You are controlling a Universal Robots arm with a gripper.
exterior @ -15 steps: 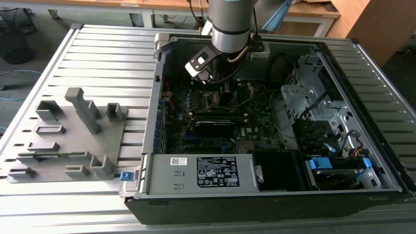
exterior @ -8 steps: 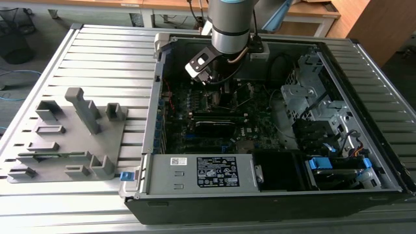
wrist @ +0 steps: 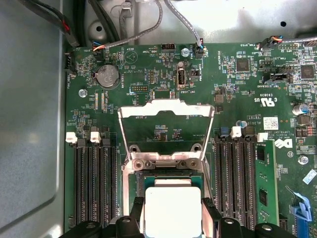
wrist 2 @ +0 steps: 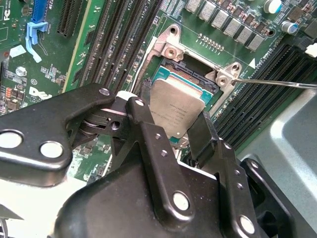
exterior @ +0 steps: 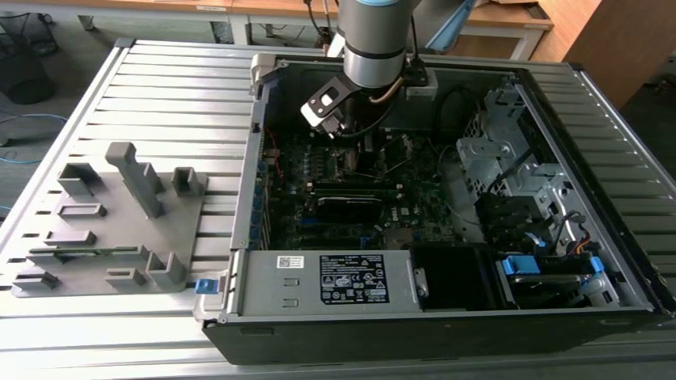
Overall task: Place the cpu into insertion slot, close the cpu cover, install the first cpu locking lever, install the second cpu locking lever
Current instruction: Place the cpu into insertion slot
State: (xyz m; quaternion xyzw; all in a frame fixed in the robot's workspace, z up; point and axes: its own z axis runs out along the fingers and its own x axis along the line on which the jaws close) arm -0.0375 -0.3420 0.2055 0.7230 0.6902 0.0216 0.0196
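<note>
The cpu (wrist 2: 176, 106) (wrist: 172, 208), a flat square chip with a pale silver face, sits between my gripper's two black fingers (wrist 2: 143, 124). My gripper (wrist 2: 173, 126) (wrist: 172, 220) (exterior: 349, 142) is shut on the cpu, which is directly over the insertion slot (wrist 2: 171, 74) (wrist: 148, 176). Whether the chip rests in the slot or hovers just above it, I cannot tell. The cpu cover (wrist: 166, 110), a silvery frame with a square window, stands swung open beyond the slot. A thin metal locking lever (wrist 2: 277, 83) sticks out beside the socket, unlatched.
Long black memory slots (wrist: 94, 183) flank the socket, with a green memory card (wrist: 262, 188) in one. The open computer case (exterior: 245, 198) walls in the board, with a power supply (exterior: 338, 281) and drive cage (exterior: 507, 158). A grey fixture (exterior: 106, 229) lies at the exterior view's left.
</note>
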